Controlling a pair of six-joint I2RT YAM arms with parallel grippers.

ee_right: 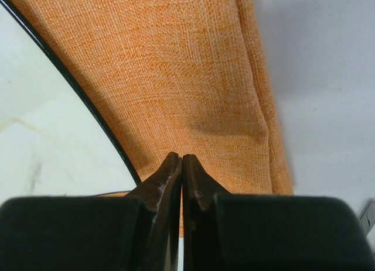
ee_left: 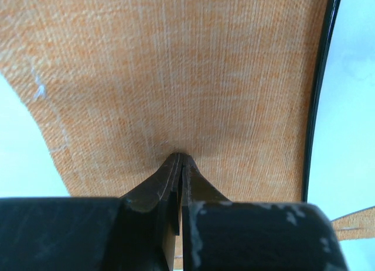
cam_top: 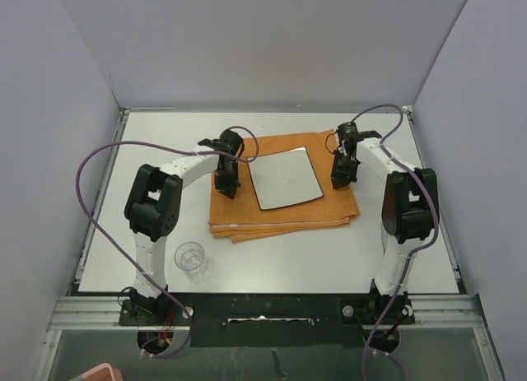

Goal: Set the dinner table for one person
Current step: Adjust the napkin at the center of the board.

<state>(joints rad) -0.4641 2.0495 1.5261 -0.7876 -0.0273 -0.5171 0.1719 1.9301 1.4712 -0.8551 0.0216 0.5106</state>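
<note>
Both closed. Left gripper (cam_top: 228,188) tips on orange mat (cam_top: 284,220) left edge, right gripper (cam_top: 342,182) on its right edge; whether cloth is pinched, unclear. Mat's long axis spans between them, mid dinner table (cam_top: 395,257), white plate (cam_top: 284,177) on top.

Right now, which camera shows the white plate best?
The top camera: the whole square plate shows, lying on the orange mat. The wrist cameras catch only a dark-rimmed slice of plate.

Glass (cam_top: 190,257) blocks near-left corner; plate (cam_top: 285,178) blocks centre; dinner table (cam_top: 329,253) near-right open.
</note>
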